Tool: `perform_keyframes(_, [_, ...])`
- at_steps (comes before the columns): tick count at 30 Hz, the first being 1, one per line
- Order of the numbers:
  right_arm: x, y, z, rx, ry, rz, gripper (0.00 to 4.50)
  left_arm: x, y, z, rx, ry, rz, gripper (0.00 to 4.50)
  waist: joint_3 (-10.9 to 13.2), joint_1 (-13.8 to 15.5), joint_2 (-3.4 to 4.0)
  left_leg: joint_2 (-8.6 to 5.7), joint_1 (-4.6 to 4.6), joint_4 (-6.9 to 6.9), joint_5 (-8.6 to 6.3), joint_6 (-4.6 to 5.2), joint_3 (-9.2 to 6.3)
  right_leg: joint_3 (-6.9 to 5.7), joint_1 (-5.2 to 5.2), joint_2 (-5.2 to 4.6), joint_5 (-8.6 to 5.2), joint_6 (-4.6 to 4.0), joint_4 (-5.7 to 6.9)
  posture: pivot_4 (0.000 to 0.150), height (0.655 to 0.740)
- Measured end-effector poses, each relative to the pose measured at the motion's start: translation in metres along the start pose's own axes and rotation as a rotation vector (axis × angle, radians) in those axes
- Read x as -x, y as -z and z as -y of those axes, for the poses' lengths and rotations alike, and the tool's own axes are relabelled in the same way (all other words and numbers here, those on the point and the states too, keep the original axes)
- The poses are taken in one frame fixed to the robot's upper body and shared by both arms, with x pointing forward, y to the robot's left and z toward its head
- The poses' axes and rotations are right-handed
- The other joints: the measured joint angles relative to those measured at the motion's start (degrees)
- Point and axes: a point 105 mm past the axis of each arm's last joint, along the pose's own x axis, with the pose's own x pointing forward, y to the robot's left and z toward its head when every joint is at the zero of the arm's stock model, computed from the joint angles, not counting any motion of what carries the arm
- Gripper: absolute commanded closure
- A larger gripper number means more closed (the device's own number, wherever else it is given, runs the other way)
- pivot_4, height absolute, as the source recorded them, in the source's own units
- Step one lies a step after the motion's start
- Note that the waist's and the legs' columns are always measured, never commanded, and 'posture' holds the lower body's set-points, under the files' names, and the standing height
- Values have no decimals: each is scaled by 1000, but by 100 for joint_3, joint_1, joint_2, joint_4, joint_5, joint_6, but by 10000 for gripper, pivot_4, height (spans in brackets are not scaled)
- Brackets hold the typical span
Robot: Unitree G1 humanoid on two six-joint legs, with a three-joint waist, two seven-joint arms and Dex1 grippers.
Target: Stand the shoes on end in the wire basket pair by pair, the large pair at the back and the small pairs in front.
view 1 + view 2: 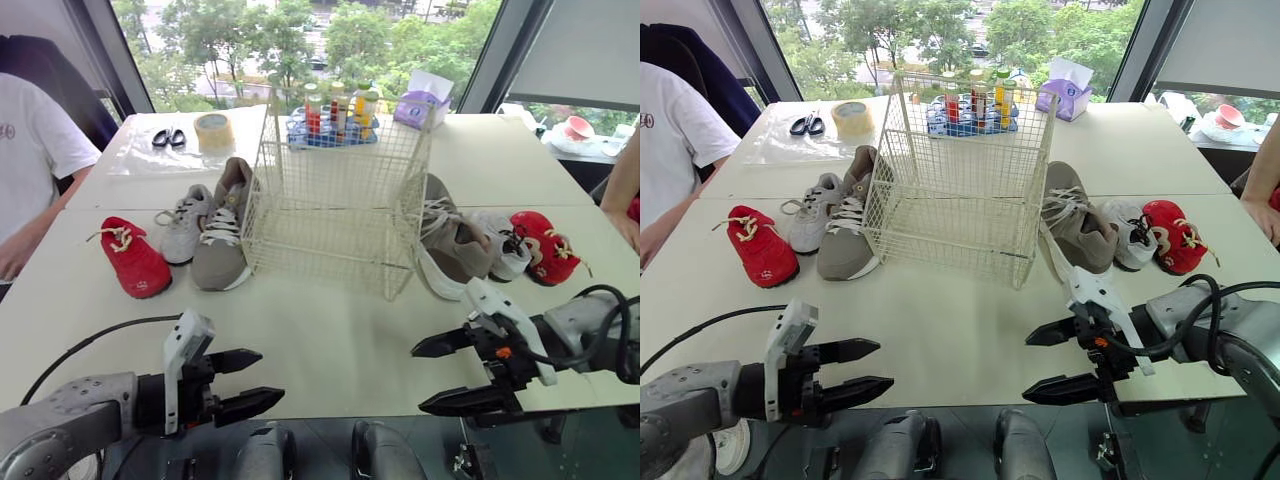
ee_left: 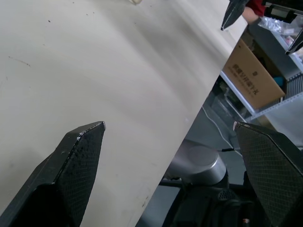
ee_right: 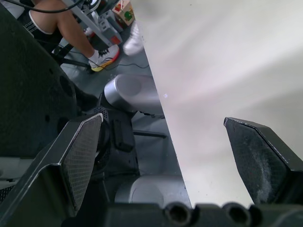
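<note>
The white wire basket [image 1: 335,200] stands empty in the middle of the table. To its left lie a large taupe shoe [image 1: 225,225], a small pale grey shoe [image 1: 186,222] and a small red shoe [image 1: 133,258]. On its right lie the other taupe shoe [image 1: 450,240], a small white shoe [image 1: 500,245] and a small red shoe [image 1: 543,245]. My left gripper [image 1: 270,376] hovers open at the table's front edge, well short of the shoes. My right gripper [image 1: 417,380] is open too, at the front edge on the right, holding nothing.
Behind the basket sit a blue tray of bottles [image 1: 335,115], a tape roll [image 1: 213,131], scissors [image 1: 168,138] and a tissue box [image 1: 424,100]. A person in a white shirt [image 1: 25,150] sits at the left side; another person's arm [image 1: 622,190] is at the right.
</note>
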Motion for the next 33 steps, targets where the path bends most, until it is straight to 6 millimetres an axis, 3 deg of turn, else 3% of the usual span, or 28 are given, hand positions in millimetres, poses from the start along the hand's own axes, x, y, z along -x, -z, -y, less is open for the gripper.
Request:
perform_keyframes(12, [-4,9,15,47,89,-68,394,-5,-10,-15,-80,-90,45,228,0,0,0,-1,1,1,7,12,0,0,3,1,0,0,0,1500,7400])
perform_keyframes(19, [1,2,17,71,94,-54,394,-5,-7,-12,-75,-48,22,228,0,-4,0,-1,1,1,8,13,1,0,1,1,0,-1,2,1500,7400])
perform_keyframes(22, [21,-28,13,108,92,-32,394,2,-13,-15,-132,-12,-40,228,9,0,14,-1,0,4,7,9,2,0,-4,2,1,-1,7,1500,7400])
perform_keyframes(24, [43,-68,2,217,106,22,394,11,-42,-21,-234,-8,-34,228,15,15,20,1,-9,4,8,-3,-1,-3,-41,4,7,-11,7,1500,7400])
perform_keyframes(26, [55,-91,-4,301,136,35,394,19,-65,-21,-309,-5,-20,228,11,-7,16,2,-5,-6,6,-4,0,-3,-40,5,5,-9,-1,1500,7400])
perform_keyframes(30, [46,-125,-1,428,109,25,394,26,-104,-1,-394,83,57,228,14,-115,16,0,-31,-7,13,16,28,21,-48,4,6,-3,8,1500,7400])
perform_keyframes(33, [30,-137,8,488,91,-45,394,25,-111,11,-430,133,78,228,14,-158,15,1,-34,-8,33,-15,31,21,-61,8,9,4,26,1500,7400])
